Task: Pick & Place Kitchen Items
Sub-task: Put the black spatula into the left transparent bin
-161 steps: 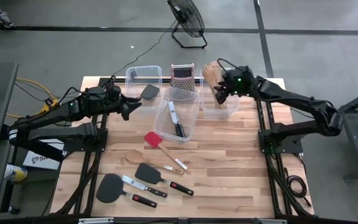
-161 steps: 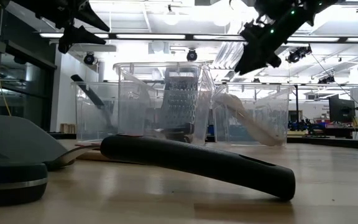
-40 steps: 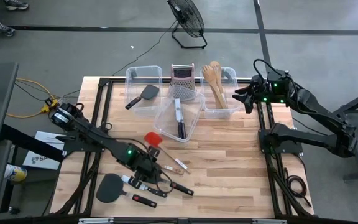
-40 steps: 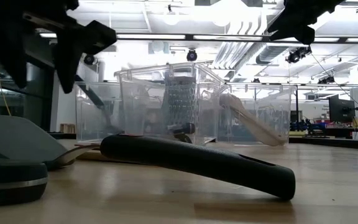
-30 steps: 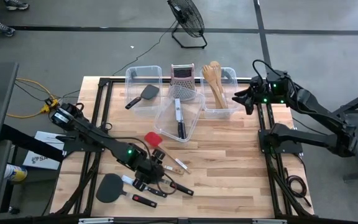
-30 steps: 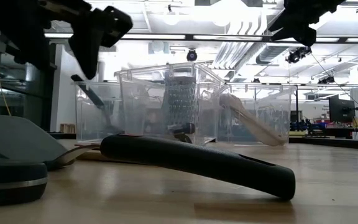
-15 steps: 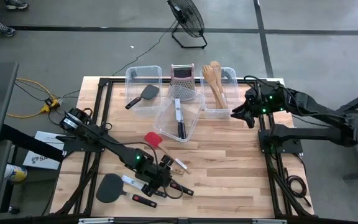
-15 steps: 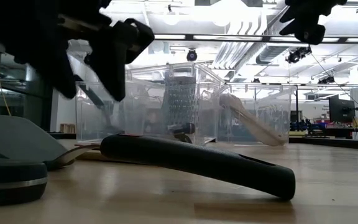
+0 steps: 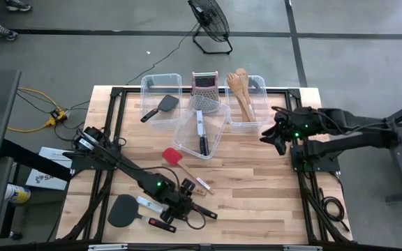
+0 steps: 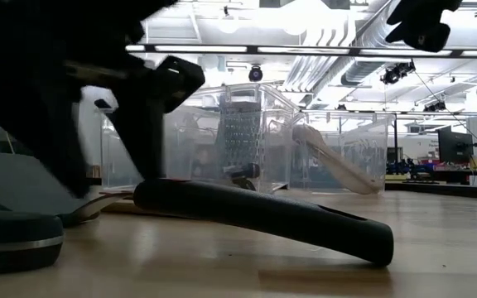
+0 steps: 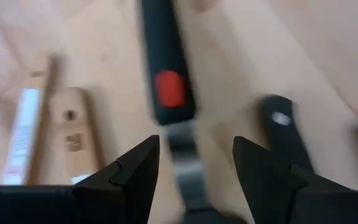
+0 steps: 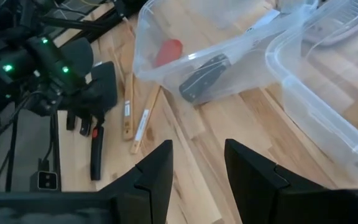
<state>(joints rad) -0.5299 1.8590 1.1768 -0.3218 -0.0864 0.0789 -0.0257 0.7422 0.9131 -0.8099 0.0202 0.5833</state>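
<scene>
Overhead: left gripper [image 9: 185, 204] now down low at about 6 o'clock on the pale wooden slatted table [image 9: 257, 188], farther toward the front edge than half a second ago, sitting over the cluster of loose utensils. Fingers hidden there by the arm. Black flat spatula [image 9: 123, 210] lies at 7 o'clock; black-handled steel knife [image 9: 152, 206] just beside it; red-marked black handle [image 9: 161, 224] nearest the front edge; red spatula [image 9: 172, 156] near the centre; pale wooden utensil [image 9: 199, 185] just right of the gripper. Clear plastic bins at 12 o'clock: left bin [image 9: 160, 94] with one black spatula, tilted middle bin [image 9: 202, 132] with a knife, right bin [image 9: 252, 111] with wooden spoons. Steel box grater [image 9: 204, 89] upright between them. Right gripper [image 9: 271, 134] at 2 o'clock, shifted higher and toward the front edge from its earlier spot by the right bin.

Table height: large dark left-arm mass fills the near left, much lower than before, reaching down beside the long black handle [image 10: 263, 215] lying across the foreground.

Left wrist: fingers [image 11: 132, 171] spread apart, nothing between them, over a black handle with a red patch [image 11: 166, 81]; everything blurred.

Right wrist: fingers [image 12: 157, 168] parted and empty, looking across the boards toward the tilted bin [image 12: 216, 56] and the left arm.
</scene>
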